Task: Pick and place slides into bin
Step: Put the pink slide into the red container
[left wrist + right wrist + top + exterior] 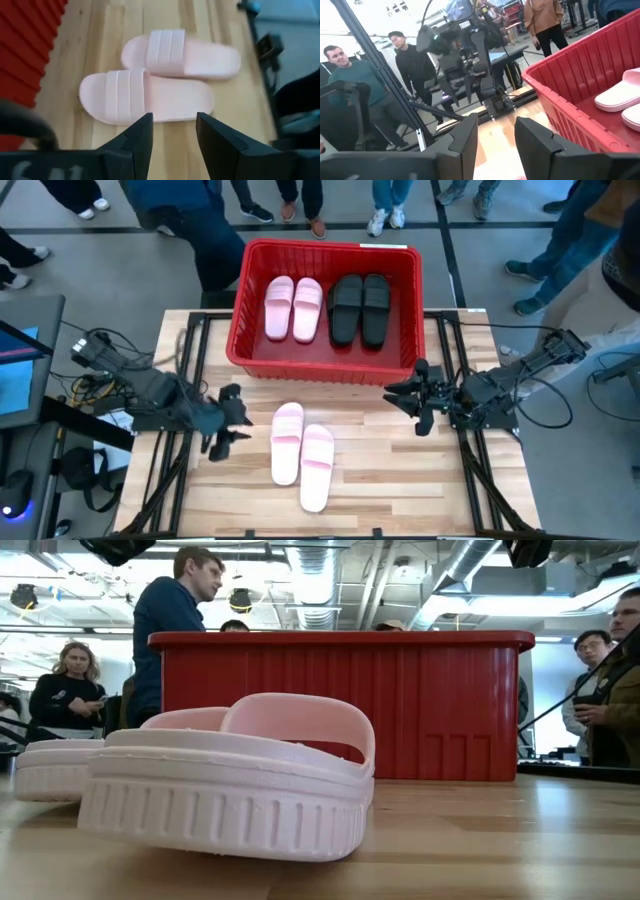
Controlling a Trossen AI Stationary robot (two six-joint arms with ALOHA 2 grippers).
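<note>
Two pale pink slides (287, 442) (316, 465) lie soles down, side by side, in the middle of the wooden table, straps toward the bin. The red bin (330, 250) stands at the far edge and holds two pink slides (293, 308) and two black slides (359, 308). My left gripper (240, 418) hangs open above the table just left of the loose pair. In its wrist view its fingers (174, 135) frame the nearer slide (145, 97) without touching it. My right gripper (405, 405) waits open to the right of the pair, near the bin's corner, pointing level.
Black frame rails (190, 380) run along both sides of the table. Several people stand around the far edge behind the bin (340, 700). Cables and a monitor (20, 370) sit off the table's left. Bare wood lies between the loose slides and the bin.
</note>
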